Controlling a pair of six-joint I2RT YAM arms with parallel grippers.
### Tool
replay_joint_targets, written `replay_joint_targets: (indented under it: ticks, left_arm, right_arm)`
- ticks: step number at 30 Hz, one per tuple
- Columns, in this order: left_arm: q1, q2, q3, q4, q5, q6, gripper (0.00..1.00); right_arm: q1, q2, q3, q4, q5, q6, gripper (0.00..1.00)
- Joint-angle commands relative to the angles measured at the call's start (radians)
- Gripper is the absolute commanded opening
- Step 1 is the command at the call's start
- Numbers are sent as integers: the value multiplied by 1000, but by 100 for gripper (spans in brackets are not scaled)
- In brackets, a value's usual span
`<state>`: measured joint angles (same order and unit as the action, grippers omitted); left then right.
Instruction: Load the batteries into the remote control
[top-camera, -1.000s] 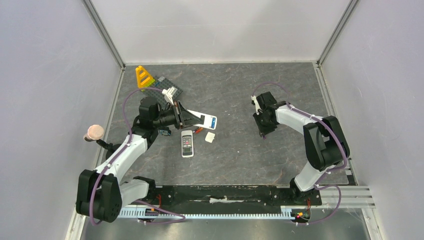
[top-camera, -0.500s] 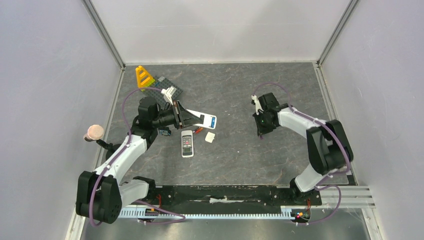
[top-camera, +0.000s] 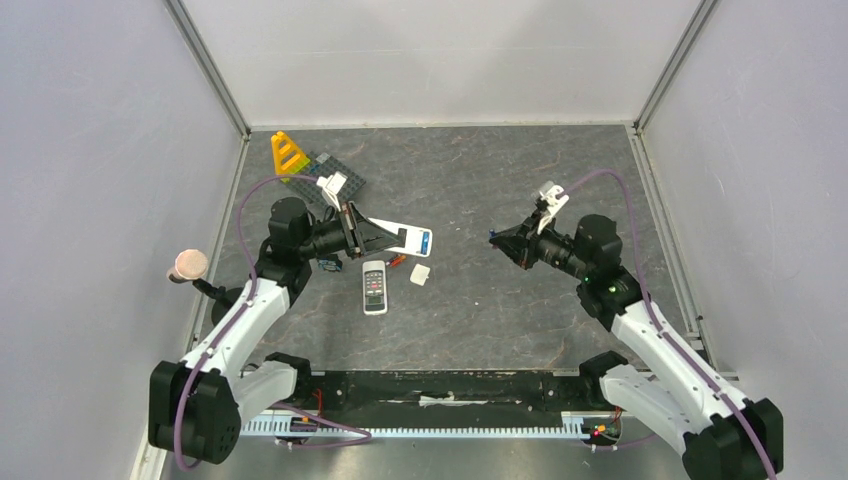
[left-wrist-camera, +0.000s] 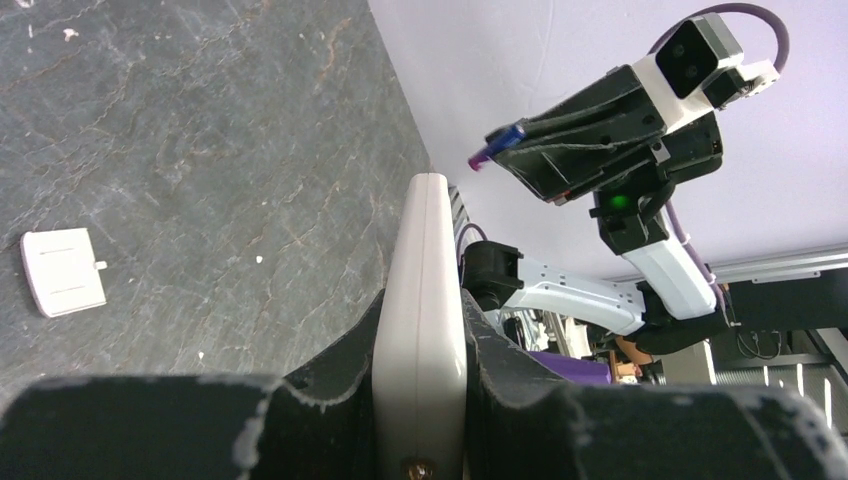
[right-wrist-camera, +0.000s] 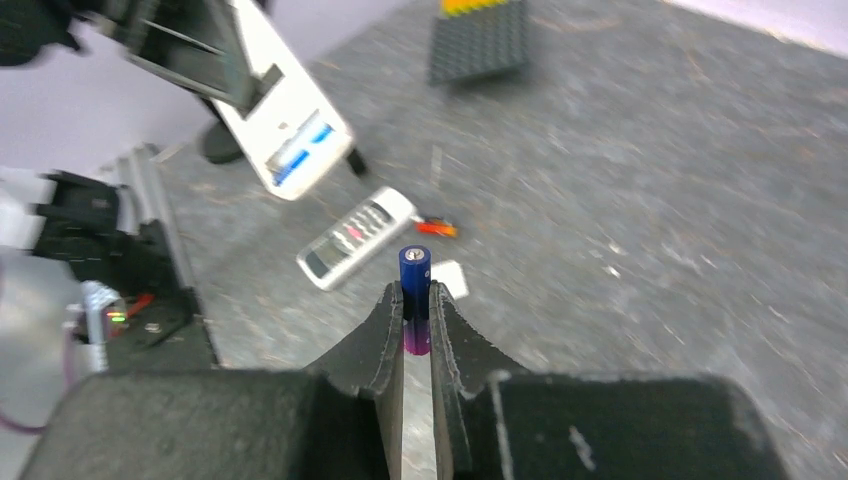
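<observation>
Lots of open room on the gray table in the middle, between the left gripper and the right gripper, well apart. More open room along the far side and the right side, up to the walls.

Crowded on the left:
- big white remote sticking out of the left gripper, up off the table
- close by on the table, red batteries, small remote and white lid, all low and flat

Blue battery poking out of the right gripper, pinched tight. In the far left corner, gray block plate and yellow block. By the left wall, pink knob.
</observation>
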<state>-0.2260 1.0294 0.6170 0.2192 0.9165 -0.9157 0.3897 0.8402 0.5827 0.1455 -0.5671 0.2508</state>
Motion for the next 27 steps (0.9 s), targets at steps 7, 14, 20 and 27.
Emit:
replay_joint_targets:
  ticks: [7, 14, 20, 27]
  left_arm:
    - [-62, -137, -113, 432, -134, -215, 2]
    - [-156, -127, -168, 617, -284, -285, 2]
    - [-197, -101, -202, 742, -380, -337, 2]
    - [-204, -100, -225, 755, -408, -359, 2]
  right_arm:
    - [67, -66, 36, 330, -257, 242, 0]
    - [158, -41, 142, 281, -43, 390, 0]
    - [296, 24, 185, 237, 200, 484, 0]
    - [456, 105, 306, 88, 466, 370, 0]
